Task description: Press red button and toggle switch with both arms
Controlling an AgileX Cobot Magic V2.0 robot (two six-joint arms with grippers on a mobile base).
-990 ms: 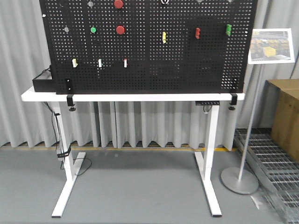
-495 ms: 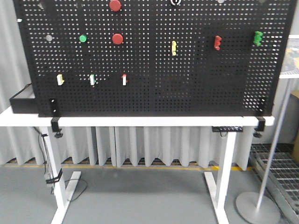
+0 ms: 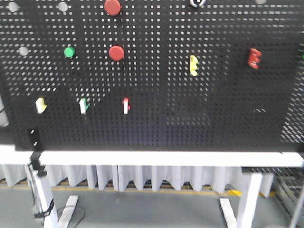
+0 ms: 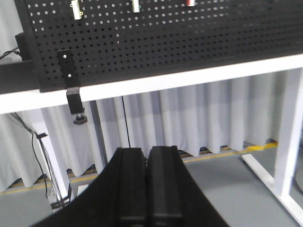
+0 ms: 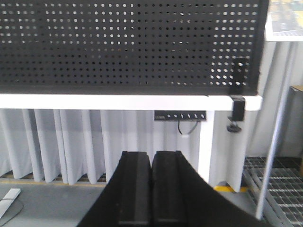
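1. Nearest in the left wrist view, the left gripper point(image 4: 147, 184) is seen with its two black fingers pressed flat together; nothing is held between them.
2. In the right wrist view, the right gripper point(image 5: 151, 189) is likewise closed on itself, with nothing clasped.
3. Both grippers are held low in front of the table, well apart from the board, and are aimed at the space under the tabletop point(image 3: 142, 158).
4. A black clamp point(image 4: 75, 101) is fixed over the tabletop's edge at the left end, and another clamp point(image 5: 236, 111) at the right end.
5. A black pegboard point(image 3: 166, 118) is stood upright on the white tabletop.
6. Three small toggle switches are mounted in a row low on the board's left half: a yellow-tipped switch point(image 3: 41, 105), a green-tipped switch point(image 3: 83, 105) and a red-tipped switch point(image 3: 126, 105).
7. The red button point(image 3: 112, 6) is mounted at the top of the board, partly cut by the picture's upper edge; a second red button point(image 3: 116, 52) is placed just below it.
8. A small green button point(image 3: 69, 52) is set to the left of the second red button.
9. A pale curtain point(image 4: 189, 118) is hung behind the table.
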